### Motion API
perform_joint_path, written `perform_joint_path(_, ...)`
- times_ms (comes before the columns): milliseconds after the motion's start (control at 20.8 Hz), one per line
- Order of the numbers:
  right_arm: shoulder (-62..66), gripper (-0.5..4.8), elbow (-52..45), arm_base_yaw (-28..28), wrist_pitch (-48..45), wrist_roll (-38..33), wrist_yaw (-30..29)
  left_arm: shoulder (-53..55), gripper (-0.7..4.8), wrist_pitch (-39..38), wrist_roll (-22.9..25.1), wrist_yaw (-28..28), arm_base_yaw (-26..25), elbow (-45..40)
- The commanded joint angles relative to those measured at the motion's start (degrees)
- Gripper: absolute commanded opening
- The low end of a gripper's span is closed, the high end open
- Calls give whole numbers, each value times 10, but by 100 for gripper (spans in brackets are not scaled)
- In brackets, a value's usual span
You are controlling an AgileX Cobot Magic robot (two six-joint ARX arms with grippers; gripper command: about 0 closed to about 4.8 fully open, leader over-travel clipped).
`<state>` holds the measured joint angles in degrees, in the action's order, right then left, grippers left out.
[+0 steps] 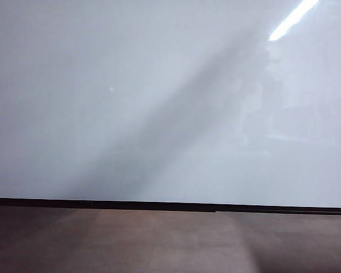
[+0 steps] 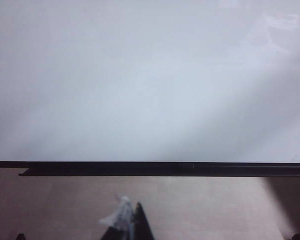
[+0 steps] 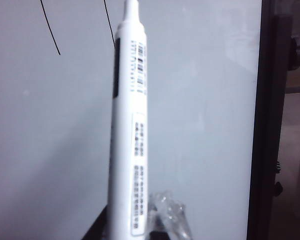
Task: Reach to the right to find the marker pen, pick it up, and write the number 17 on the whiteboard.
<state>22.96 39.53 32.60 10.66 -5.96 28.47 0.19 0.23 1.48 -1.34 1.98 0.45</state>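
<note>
The whiteboard (image 1: 131, 102) fills the exterior view as a glossy white panel, and neither gripper shows there. In the right wrist view my right gripper (image 3: 135, 232) is shut on the marker pen (image 3: 128, 125), a white barrel with printed labels. The pen's tip points at the whiteboard (image 3: 200, 100) and runs past the frame edge. Two thin black strokes (image 3: 50, 27) are on the board beside the pen's tip end. In the left wrist view my left gripper (image 2: 132, 222) hangs low over the brown table, its dark tips together and holding nothing, facing the whiteboard (image 2: 140, 90).
A thin black strip (image 1: 159, 205) runs along the board's lower edge above the matte brown table (image 1: 159, 239). A black frame post with knobs (image 3: 270, 125) borders the board's side in the right wrist view. Crinkled clear tape (image 3: 170, 212) wraps one right fingertip.
</note>
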Motion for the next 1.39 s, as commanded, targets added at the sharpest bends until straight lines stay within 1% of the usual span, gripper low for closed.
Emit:
perform_joint_path(48,-1,-4,2,0,18,0,0,0,-5,6,0,-2,0,0)
perform_joint_path(385,-1,-4,2,0,49,0,0,0,-5,6,0,-2,0,1)
perform_joint_path(529,-1,-4,2,0,59,27,2,0,-5,6,0,-2,0,0)
perform_joint_path(577,-2,-3,-9,-22,57,58,-1,0,-5,6,0,-2,0,1)
perform_joint_path(625,-17,-4,-28,-72,51,59,-35,0,-5,6,0,-2,0,1)
perform_joint_path(673,-30,-4,-52,-124,40,49,-113,0,-5,6,0,-2,0,0)
perform_joint_path(721,-56,-4,-88,-195,28,39,-201,0,-5,6,0,1,0,0)
perform_joint_path(769,-76,-4,-119,-245,12,29,-250,0,-5,6,0,1,0,1)
perform_joint_path(817,-100,-4,-151,-283,-5,21,-283,0,-5,7,0,-2,-1,1)
perform_joint_path(865,-146,-3,-201,-324,-28,15,-294,0,-5,6,0,-2,0,0)
perform_joint_path(913,-169,-3,-229,-344,-46,14,-296,0,-5,6,0,-1,0,0)
perform_joint_path(961,-205,-3,-277,-372,-78,4,-323,0,-5,6,0,2,0,0)
perform_joint_path(1106,-228,-4,-342,-383,-128,-5,-327,0,-5,6,0,1,0,0)
perform_joint_path(1394,-228,-4,-393,-378,-161,-7,-327,0,-5,6,0,0,0,0)
